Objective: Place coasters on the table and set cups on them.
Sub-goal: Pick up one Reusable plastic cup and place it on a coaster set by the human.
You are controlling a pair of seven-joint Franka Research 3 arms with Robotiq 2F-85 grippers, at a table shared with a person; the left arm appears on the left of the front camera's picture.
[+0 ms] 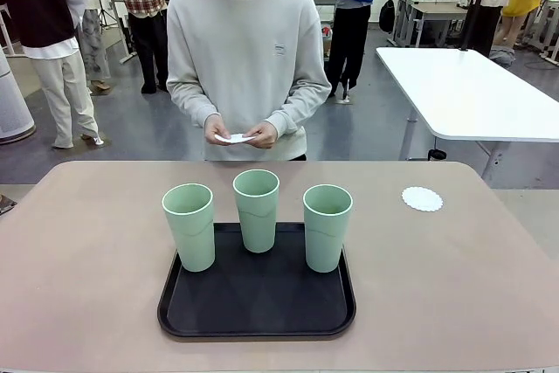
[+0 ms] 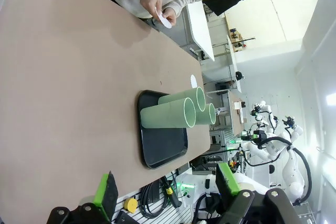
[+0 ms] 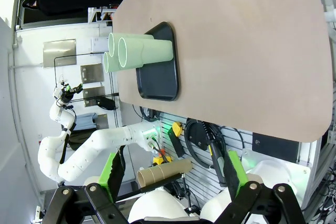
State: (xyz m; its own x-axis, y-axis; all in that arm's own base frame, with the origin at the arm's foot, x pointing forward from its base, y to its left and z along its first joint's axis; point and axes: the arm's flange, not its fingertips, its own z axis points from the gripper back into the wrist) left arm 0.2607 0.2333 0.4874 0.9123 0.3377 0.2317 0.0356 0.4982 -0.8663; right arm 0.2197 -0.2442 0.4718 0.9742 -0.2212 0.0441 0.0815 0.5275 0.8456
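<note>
So the bit that matters is where the one laid coaster (image 1: 422, 199) sits. It's flat on the table (image 1: 87, 259), off to the robot's right of the black tray (image 1: 258, 319) and a little farther toward the person, well apart from everything else. All three cups (image 1: 256, 209) stand upright in a triangle on the tray, long axis straight up, and the right-hand cup (image 1: 327, 226) is the nearest one to that coaster. Both arms hang off the near edge of the table. The left end effector (image 2: 167, 184) and the right end effector (image 3: 174, 170) each have their fingers wide apart with nothing between them. I'd say the right arm is better placed, since cup and coaster both lie on its side, ahead of it across the table. A grab from the side looks sensible for something that tall. The person's hands (image 1: 260, 134) hold what looks like spare coasters (image 1: 234, 139) at the far edge, not laid yet.
</note>
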